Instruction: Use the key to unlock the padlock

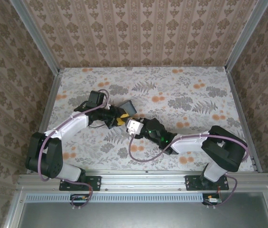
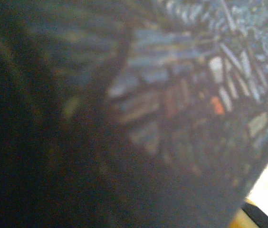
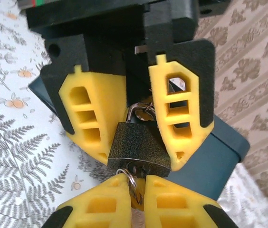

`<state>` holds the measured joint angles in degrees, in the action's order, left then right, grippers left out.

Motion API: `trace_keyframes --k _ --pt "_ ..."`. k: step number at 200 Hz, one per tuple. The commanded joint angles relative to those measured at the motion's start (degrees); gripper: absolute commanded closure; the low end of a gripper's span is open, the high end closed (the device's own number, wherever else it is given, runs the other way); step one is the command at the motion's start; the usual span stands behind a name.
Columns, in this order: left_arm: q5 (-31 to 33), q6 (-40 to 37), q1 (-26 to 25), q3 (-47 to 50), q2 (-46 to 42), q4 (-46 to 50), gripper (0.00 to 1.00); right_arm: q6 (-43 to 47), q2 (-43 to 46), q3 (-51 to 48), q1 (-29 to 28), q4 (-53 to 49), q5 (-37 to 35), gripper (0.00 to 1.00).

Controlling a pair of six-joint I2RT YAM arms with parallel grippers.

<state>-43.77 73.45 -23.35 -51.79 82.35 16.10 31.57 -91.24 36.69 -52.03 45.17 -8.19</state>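
Your L fingers clamp padlock at 12, keyhole facing 6, so R fingers, clenched on key, prob. meet it straight. Tin behind: ignore.

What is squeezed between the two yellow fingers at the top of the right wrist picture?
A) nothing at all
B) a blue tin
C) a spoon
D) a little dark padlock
D: the padlock, dark with a silvery shackle, sits pinched between the left gripper's yellow fingers, while the right gripper is shut on the key just below it.
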Motion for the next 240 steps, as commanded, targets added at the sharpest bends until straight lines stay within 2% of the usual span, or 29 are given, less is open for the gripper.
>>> trace_keyframes --k 1,18,35,60,82,97,116,130,143,186,207,224,240 --pt "-1.9 -0.3 -0.5 -0.5 -2.0 -2.1 1.00 -18.4 3.0 1.7 1.7 -5.1 -0.9 1.00" --pt "-2.0 -0.4 -0.7 -0.3 -1.7 -2.1 1.00 -27.7 4.0 2.8 1.8 -9.1 -0.5 1.00" --pt "-1.4 -0.7 -0.8 -0.3 -1.8 -1.7 1.00 -40.8 5.0 3.1 2.1 -11.3 -0.4 1.00" --pt "-0.7 -0.6 -1.0 0.0 -1.8 -2.3 1.00 -60.9 4.8 2.3 2.1 -9.5 1.0 1.00" --pt "-0.8 -0.6 -1.1 0.1 -1.7 -2.5 1.00 -70.5 3.8 2.8 2.0 -7.3 3.1 1.00" --pt "-0.7 -1.4 -0.8 0.1 -2.0 -1.6 1.00 -71.0 4.5 3.4 2.1 -8.9 3.6 1.00" --pt "-0.3 -2.6 -0.3 0.2 -3.0 0.0 1.00 -67.9 5.9 4.3 2.5 -15.9 1.3 1.00" --pt "0.4 -3.7 -0.1 0.1 -4.0 1.0 1.00 -69.3 5.7 4.0 4.4 -18.2 3.1 1.00" --pt "1.4 -5.4 0.1 -0.6 -4.1 2.7 1.00 -71.7 5.0 2.9 6.3 -17.0 6.0 1.00" --pt "2.9 -8.5 1.1 -0.2 -4.3 6.0 1.00 -76.4 4.7 -0.4 9.0 -9.5 8.4 1.00" --pt "3.9 -9.8 1.6 -0.5 -4.3 7.3 0.91 -77.0 3.8 0.4 9.4 -8.4 10.3 1.00" --pt "4.5 -10.9 1.7 -0.9 -4.1 8.6 0.73 -78.2 3.6 0.4 9.8 -7.9 10.9 1.00" --pt "4.9 -11.2 1.9 -1.1 -4.5 9.2 0.65 -79.1 3.7 0.3 10.3 -8.5 10.6 1.00"
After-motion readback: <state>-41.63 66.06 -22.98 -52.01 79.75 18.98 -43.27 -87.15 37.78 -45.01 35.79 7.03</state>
